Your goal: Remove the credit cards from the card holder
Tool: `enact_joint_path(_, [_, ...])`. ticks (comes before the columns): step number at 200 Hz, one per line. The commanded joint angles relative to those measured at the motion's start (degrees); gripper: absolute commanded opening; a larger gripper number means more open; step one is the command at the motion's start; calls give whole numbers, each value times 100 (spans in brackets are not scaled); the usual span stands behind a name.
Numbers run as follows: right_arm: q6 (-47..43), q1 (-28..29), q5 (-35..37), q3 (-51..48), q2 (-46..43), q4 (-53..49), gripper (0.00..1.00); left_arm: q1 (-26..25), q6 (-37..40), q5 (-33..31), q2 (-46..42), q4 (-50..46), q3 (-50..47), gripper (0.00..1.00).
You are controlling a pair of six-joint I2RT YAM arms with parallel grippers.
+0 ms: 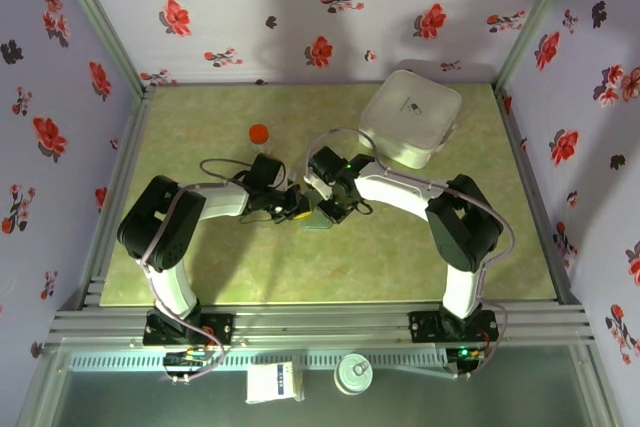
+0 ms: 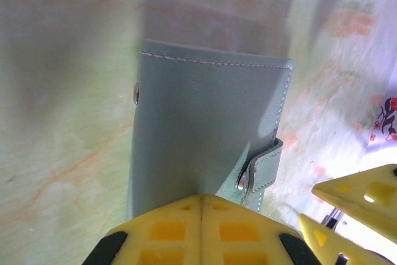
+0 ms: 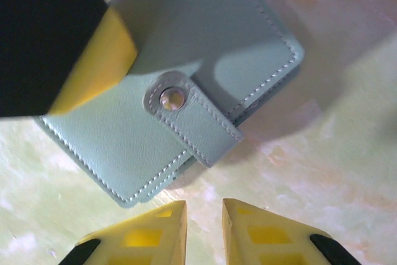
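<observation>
The card holder lies flat on the table, in the middle, between the two arms. It is folded shut, and its strap is pressed down on the snap. So the job has barely begun. By my reckoning the cards are all inside; the strap has to be popped, the cover opened and each card drawn out.

The left hand comes in from nine o'clock. Its two fingers are pressed together with no gap, and their tip sits on the near edge of the holder, pinning it rather than pinching it, as far as I can judge. The right hand hangs just beside the holder's strap side. Its fingers are parted a little with nothing between them, and they stand clear of the leather.

Further out, at about one o'clock from the holder, a large white case with rounded corners stands near the far edge with its lid down, so what it holds is hidden. At eleven o'clock stands a small container with an orange cap; I cannot tell what is in it.
</observation>
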Motion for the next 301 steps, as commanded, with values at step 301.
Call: enact_joint_path(301, [-4468, -94, -490, 643, 718, 393, 48, 547, -938, 145, -662, 1278, -1111, 0])
